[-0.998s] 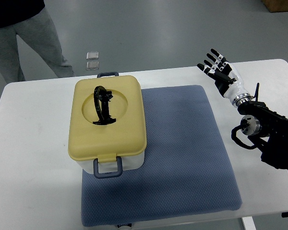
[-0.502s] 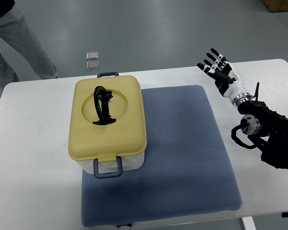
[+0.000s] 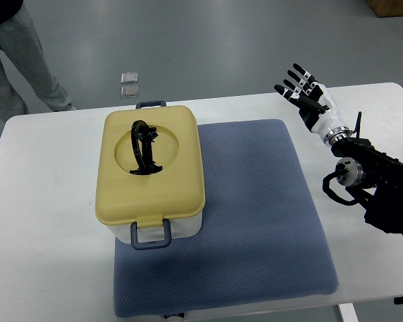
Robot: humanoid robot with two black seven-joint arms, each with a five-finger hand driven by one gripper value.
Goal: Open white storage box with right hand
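Right robot hand [image 3: 307, 95] raised over the far right part of the white worktop [image 3: 47, 235], fingers spread, holding nothing. Its arm enters from the right edge. The hand is well apart from the box.

Storage box [image 3: 150, 176] sits on the left part of the worktop, its right side and near end resting on the blue mat [image 3: 255, 221]. Yellow lid [image 3: 178, 181] is on and closed; black handle [image 3: 143, 147] lies in the lid's round recess. Blue-grey latch [image 3: 152, 234] at the near end, another [image 3: 151, 104] at the far end.

Person's leg [image 3: 20, 57] on the floor, far left.
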